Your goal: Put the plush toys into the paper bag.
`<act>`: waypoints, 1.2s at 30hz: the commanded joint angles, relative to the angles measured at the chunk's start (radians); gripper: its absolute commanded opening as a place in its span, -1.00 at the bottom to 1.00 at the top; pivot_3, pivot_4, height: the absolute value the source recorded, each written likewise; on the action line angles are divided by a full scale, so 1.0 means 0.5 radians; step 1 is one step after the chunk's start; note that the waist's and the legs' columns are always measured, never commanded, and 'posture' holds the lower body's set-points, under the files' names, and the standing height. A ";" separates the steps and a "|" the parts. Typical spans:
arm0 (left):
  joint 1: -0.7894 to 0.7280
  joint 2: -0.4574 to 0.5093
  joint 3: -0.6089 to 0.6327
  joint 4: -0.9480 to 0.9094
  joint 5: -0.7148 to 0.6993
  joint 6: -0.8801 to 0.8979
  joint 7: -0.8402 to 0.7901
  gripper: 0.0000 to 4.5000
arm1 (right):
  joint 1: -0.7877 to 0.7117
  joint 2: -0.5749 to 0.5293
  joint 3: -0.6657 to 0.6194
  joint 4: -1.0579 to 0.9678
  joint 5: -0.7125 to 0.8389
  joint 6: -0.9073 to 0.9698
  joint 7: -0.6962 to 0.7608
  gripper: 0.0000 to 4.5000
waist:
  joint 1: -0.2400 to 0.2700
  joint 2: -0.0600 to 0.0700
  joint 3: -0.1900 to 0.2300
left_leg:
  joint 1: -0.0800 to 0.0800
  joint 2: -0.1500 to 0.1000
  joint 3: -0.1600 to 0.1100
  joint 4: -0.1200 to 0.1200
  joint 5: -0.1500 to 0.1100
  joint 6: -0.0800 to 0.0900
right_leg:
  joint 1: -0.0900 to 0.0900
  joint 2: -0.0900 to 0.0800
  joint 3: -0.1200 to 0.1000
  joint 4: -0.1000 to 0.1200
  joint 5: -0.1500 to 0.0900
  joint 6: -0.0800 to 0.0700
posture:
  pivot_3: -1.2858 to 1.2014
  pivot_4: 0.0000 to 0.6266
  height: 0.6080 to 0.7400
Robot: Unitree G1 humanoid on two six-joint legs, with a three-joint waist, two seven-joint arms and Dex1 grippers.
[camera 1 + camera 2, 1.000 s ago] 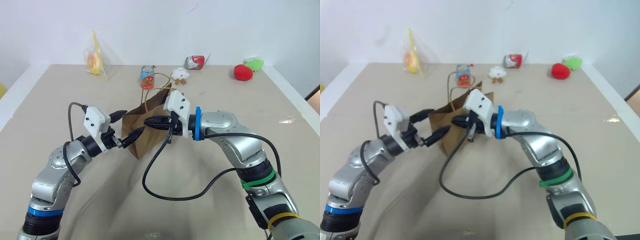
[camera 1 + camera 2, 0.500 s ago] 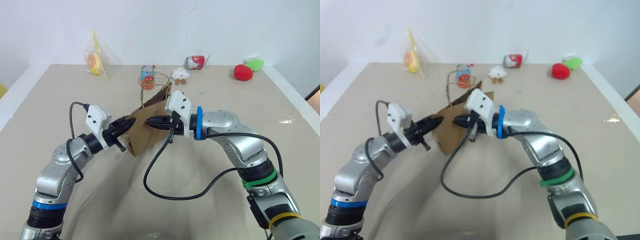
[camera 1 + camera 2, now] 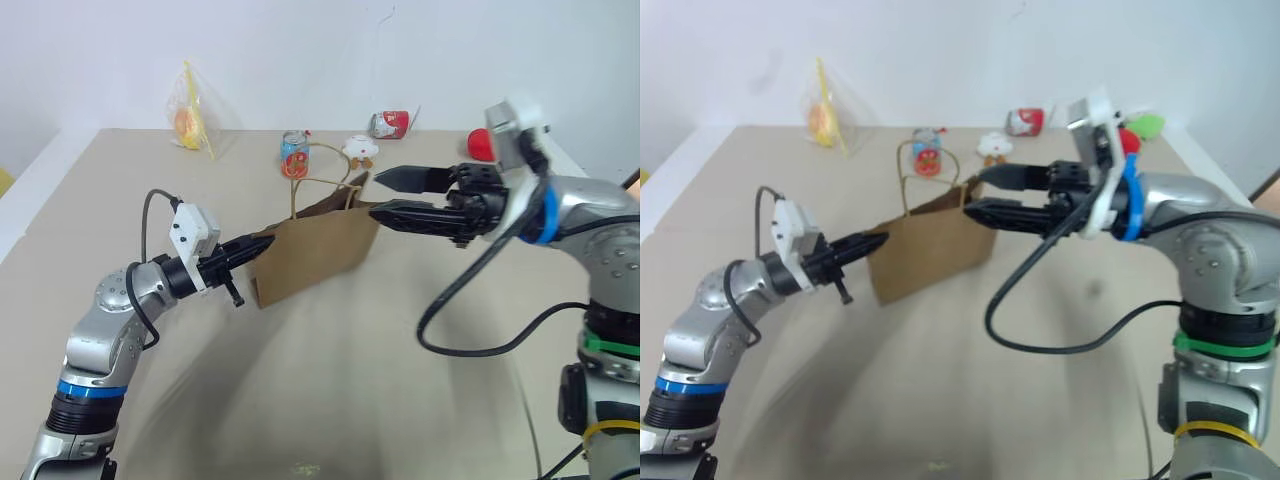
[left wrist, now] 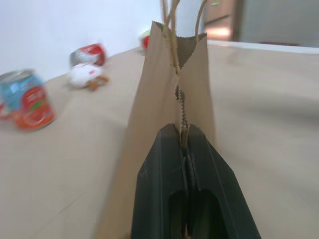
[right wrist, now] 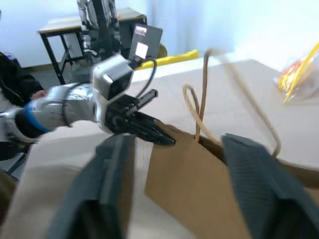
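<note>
Nearest, left gripper (image 3: 262, 245) reaches in level from the left, black fingers (image 4: 185, 164) pressed together on the near side edge of the paper bag (image 3: 320, 248). Left wrist view confirms the pinch: the folded paper seam runs straight up from between the closed fingers, bag standing upright beyond them.

Bag sits on the beige table (image 3: 330, 400), just ahead of the left fingertips and stretching away from them toward the right gripper. Mouth up. Tan cord handles (image 3: 322, 160) loop above the rim.

Right gripper (image 3: 385, 196) comes in level from the right, raised above the table, fingers spread wide, one above the other. Lower finger tip lies at the bag's far upper corner; whether it touches the paper I cannot tell. Upper finger is clear of the bag, above the rim. Nothing between the fingers. Right wrist view looks between the two spread fingers at the bag's top edge and handles, with the left gripper at the bag's far end.

Beyond the bag, past both grippers: a drink can (image 3: 294, 154) just behind the handles, a small white plush with brown feet (image 3: 360, 149) beside it, a red-and-silver can on its side further back. A clear bag with yellow and orange contents (image 3: 191, 122) lies far off on the left gripper's side. Red plush (image 3: 1127, 139) and green plush (image 3: 1147, 125) sit behind the right wrist at the far edge.
</note>
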State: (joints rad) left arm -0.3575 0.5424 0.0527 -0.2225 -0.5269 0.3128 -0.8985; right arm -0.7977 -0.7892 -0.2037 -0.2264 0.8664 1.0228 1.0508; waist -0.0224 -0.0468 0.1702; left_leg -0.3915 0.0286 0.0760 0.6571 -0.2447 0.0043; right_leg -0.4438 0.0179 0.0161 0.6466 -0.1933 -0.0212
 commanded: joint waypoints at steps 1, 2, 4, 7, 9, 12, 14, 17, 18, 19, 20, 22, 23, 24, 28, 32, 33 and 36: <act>-0.132 0.067 0.069 0.057 -0.110 -0.063 -0.220 -1.00 | -0.053 -0.157 -0.067 0.088 0.005 -0.066 0.134 0.98 | -0.001 0.000 0.000 | 0.000 0.000 0.000 0.000 0.000 0.000 | 0.000 0.000 0.000 0.000 0.000 0.000 | 0.03 -0.52 1.00; -0.156 0.072 0.072 0.077 -0.129 -0.063 -0.260 -1.00 | -0.053 -0.178 -0.063 0.114 -0.011 -0.090 0.148 0.98 | -0.001 0.000 0.000 | 0.000 0.000 0.000 0.000 0.000 0.000 | 0.000 0.000 0.000 0.000 0.000 0.000 | 0.03 -0.52 1.00; -0.196 0.090 0.070 0.106 -0.158 -0.065 -0.341 -1.00 | -0.036 -0.247 -0.033 0.139 -0.048 -0.137 0.210 0.98 | -0.002 0.001 0.000 | 0.000 0.000 0.001 0.000 0.000 0.000 | 0.000 0.001 0.001 0.000 0.000 0.000 | 0.03 -0.52 1.00; -0.188 0.164 0.008 0.081 -0.135 -0.117 -0.542 -1.00 | 0.033 -0.380 -0.010 0.135 -0.092 -0.202 0.342 0.98 | -0.001 0.001 0.001 | -0.001 0.000 0.001 0.000 0.000 0.001 | -0.001 0.000 0.001 -0.001 0.000 0.000 | 0.03 -0.52 1.00; -0.132 0.183 -0.037 0.042 -0.105 -0.179 -0.644 -1.00 | 0.058 -0.427 0.002 0.125 -0.131 -0.269 0.394 0.98 | -0.001 0.001 0.001 | -0.002 0.000 0.000 0.000 -0.001 0.001 | -0.001 0.000 0.000 -0.001 -0.001 0.000 | 0.03 -0.52 1.00; -0.081 0.185 -0.065 -0.046 -0.201 -0.105 -0.697 -1.00 | 0.076 -0.486 0.017 0.097 -0.152 -0.313 0.445 0.98 | -0.002 0.001 0.000 | -0.001 0.000 0.002 -0.002 -0.003 0.002 | -0.001 0.000 0.001 -0.002 -0.003 -0.001 | 0.03 -0.52 1.00; -0.070 0.183 -0.088 -0.019 -0.180 -0.132 -0.730 -1.00 | 0.082 -0.507 0.019 0.094 -0.158 -0.322 0.460 0.98 | -0.002 0.001 0.001 | -0.001 0.000 0.002 -0.002 -0.003 0.002 | -0.001 0.000 0.002 -0.002 -0.003 -0.001 | 0.03 -0.52 1.00; -0.065 0.176 -0.121 0.091 -0.092 -0.215 -0.771 -1.00 | 0.105 -0.498 0.024 0.090 -0.179 -0.354 0.453 0.98 | 0.001 0.001 0.001 | -0.001 0.000 0.001 -0.002 -0.002 0.002 | -0.001 -0.001 0.001 -0.002 -0.003 -0.001 | 0.03 -0.52 1.00; -0.071 0.178 -0.135 0.123 -0.056 -0.235 -0.775 -1.00 | 0.112 -0.493 0.033 0.084 -0.186 -0.366 0.443 0.98 | 0.001 0.001 0.001 | 0.000 0.000 0.001 -0.002 -0.002 0.002 | -0.001 0.000 0.000 -0.001 -0.003 -0.001 | 0.03 -0.52 1.00; -0.081 0.184 -0.145 0.143 -0.029 -0.242 -0.772 -1.00 | 0.113 -0.486 0.037 0.075 -0.181 -0.366 0.431 0.98 | 0.001 0.001 0.001 | 0.000 0.000 0.001 -0.002 -0.002 0.002 | -0.001 0.000 0.001 -0.001 -0.003 -0.001 | 0.03 -0.52 1.00; -0.094 0.194 -0.146 0.159 -0.024 -0.231 -0.776 -1.00 | 0.111 -0.480 0.039 0.066 -0.171 -0.355 0.422 0.98 | 0.000 0.001 0.001 | 0.001 0.000 0.001 -0.002 -0.002 0.002 | 0.000 0.000 0.001 -0.001 -0.003 -0.001 | 0.03 -0.52 1.00; -0.116 0.217 -0.139 0.178 -0.021 -0.237 -0.799 -1.00 | 0.108 -0.476 0.040 0.057 -0.159 -0.344 0.414 0.98 | 0.000 0.001 0.001 | 0.001 0.000 0.001 -0.002 -0.002 0.002 | -0.001 0.000 0.001 -0.001 -0.003 -0.001 | 0.03 -0.52 1.00; -0.129 0.233 -0.120 0.178 -0.030 -0.238 -0.806 -0.88 | 0.110 -0.477 0.040 0.057 -0.157 -0.345 0.413 1.00 | 0.000 0.001 0.001 | 0.001 0.000 0.001 -0.002 -0.002 0.002 | -0.001 0.000 0.001 -0.001 -0.003 -0.001 | 0.03 -0.52 1.00; -0.136 0.255 -0.098 0.162 -0.039 -0.238 -0.811 -0.88 | 0.116 -0.478 0.041 0.058 -0.159 -0.348 0.412 1.00 | 0.000 0.001 0.001 | 0.001 0.001 0.001 -0.002 -0.002 0.002 | -0.001 0.000 0.001 -0.001 -0.003 -0.001 | 0.03 -0.52 1.00; -0.136 0.314 -0.001 0.035 -0.116 -0.138 -0.751 -0.37 | 0.147 -0.481 0.025 0.068 -0.163 -0.359 0.396 1.00 | 0.000 0.001 0.001 | 0.000 0.000 0.001 -0.002 -0.002 0.002 | -0.001 0.000 0.001 -0.001 -0.003 -0.001 | 0.03 -0.52 1.00; -0.083 0.395 0.144 -0.174 -0.291 0.089 -0.589 0.29 | 0.185 -0.484 0.010 0.100 -0.189 -0.388 0.387 1.00 | 0.000 0.002 0.001 | -0.001 0.000 0.001 -0.002 -0.002 0.002 | -0.001 -0.001 0.000 -0.001 -0.003 -0.001 | 0.03 -0.52 1.00; -0.101 0.390 0.226 -0.213 -0.408 0.221 -0.451 0.46 | 0.201 -0.485 0.005 0.122 -0.206 -0.404 0.376 1.00 | -0.001 0.001 0.001 | -0.001 0.000 0.001 -0.002 -0.002 0.002 | -0.001 -0.001 0.000 -0.001 -0.003 -0.001 | 0.03 -0.52 1.00; -0.156 0.362 0.425 -0.205 -0.556 0.464 -0.074 0.88 | 0.275 -0.478 -0.003 0.245 -0.307 -0.517 0.345 1.00 | 0.000 0.002 0.001 | -0.001 0.000 0.001 -0.002 -0.002 0.002 | -0.001 -0.001 0.000 -0.001 -0.003 0.000 | 0.03 -0.52 1.00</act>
State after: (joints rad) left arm -0.4014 0.7258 0.1232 -0.2947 -0.6884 0.3940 -1.1598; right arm -0.6927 -1.0206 -0.1636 -0.1654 0.7678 0.8391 1.2403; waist -0.0224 -0.0459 0.1709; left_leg -0.3917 0.0288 0.0763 0.6564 -0.2459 0.0054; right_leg -0.4443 0.0172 0.0160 0.6461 -0.1948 -0.0211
